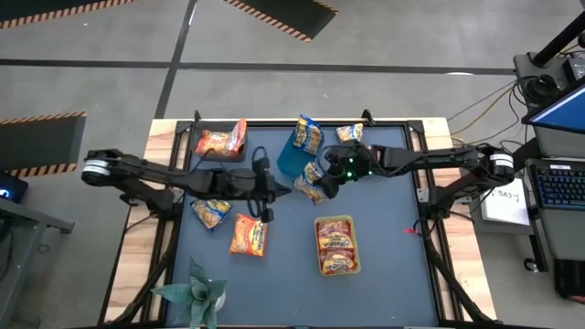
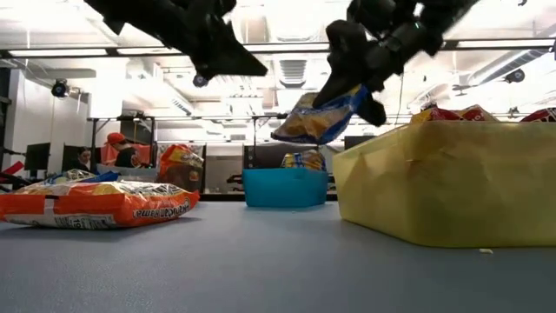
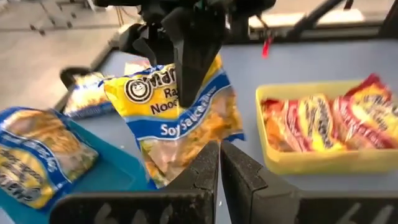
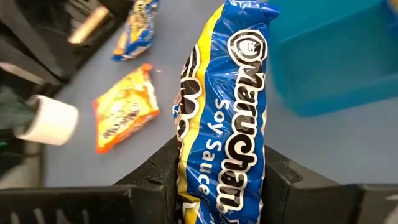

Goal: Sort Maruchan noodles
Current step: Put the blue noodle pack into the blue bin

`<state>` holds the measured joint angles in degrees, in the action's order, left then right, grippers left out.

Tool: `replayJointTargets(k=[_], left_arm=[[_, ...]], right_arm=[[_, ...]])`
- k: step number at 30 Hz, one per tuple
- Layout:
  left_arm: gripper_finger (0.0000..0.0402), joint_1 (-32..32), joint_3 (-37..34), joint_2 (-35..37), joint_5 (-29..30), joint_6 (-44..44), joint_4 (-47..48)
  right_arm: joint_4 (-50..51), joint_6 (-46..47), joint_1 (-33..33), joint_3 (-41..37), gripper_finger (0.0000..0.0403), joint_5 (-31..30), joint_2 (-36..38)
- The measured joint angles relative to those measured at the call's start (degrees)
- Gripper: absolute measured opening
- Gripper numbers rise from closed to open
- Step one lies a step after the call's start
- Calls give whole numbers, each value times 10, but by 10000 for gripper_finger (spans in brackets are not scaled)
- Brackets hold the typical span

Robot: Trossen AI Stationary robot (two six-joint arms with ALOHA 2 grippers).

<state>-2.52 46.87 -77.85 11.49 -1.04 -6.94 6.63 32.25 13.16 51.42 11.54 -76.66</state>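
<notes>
grey-blue table mat (image 1: 292, 265), wooden edges, office beyond

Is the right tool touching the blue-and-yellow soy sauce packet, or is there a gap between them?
Touching. In the right wrist view the right tool has a finger pressed on each side of the soy sauce packet; the low view shows the packet hanging clear above the table.

The dark blue-grey table (image 1: 384, 274) fills the frame's centre. On it rest a blue bin (image 1: 289, 157) at upper centre, a yellow bin (image 1: 336, 267) at lower right, loose orange packets (image 1: 248, 236) and blue-and-yellow packets (image 1: 211, 212) at left, and a plant (image 1: 194, 292) at lower left
</notes>
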Motion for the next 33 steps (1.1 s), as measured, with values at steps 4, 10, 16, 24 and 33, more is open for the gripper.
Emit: replayJointTargets(k=[4, 10, 16, 24, 33], left_arm=[[0, 0, -36, 43, 2, 0, -48], [0, 0, -69, 97, 56, 2, -81], [0, 0, -86, 132, 92, 2, -81], [0, 0, -112, 150, 110, 5, -81], [0, 0, -117, 149, 136, 7, -81]], right_arm=[[94, -63, 15, 81, 128, -28, -22], [196, -151, 54, 209, 129, -26, -87], [250, -290, 91, 320, 129, -31, -171], [322, -374, 135, 422, 129, -43, -280], [328, -369, 151, 438, 129, -67, -330]])
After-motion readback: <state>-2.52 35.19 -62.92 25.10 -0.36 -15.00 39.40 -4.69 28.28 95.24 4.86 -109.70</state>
